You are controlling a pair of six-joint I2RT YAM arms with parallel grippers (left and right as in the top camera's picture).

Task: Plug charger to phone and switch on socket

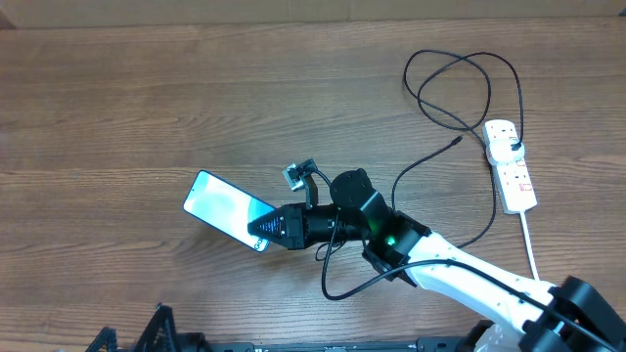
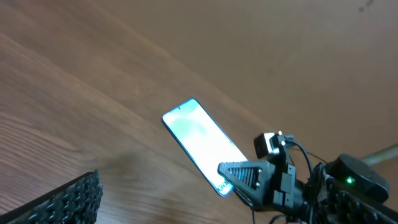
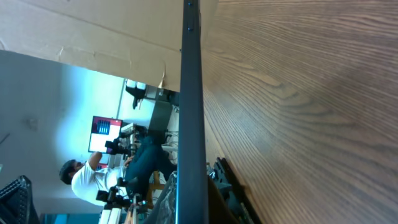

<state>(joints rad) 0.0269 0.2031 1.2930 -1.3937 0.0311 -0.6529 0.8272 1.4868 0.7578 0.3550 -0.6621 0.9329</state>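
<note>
Overhead: the phone is held above the worktop, its long axis running from upper left to lower right. The right end effector is closed on its lower-right end. The charger trails well apart at upper right, near the socket; the right arm looks nearer to it. I judge its free tip points away from the arm.

Left wrist: the phone glows at centre, pinched by the right end effector. The left end effector shows two ribbed fingers, wide open.

Right wrist: a thin dark bar, probably the phone's edge, runs top to bottom. The port is hidden.
</note>
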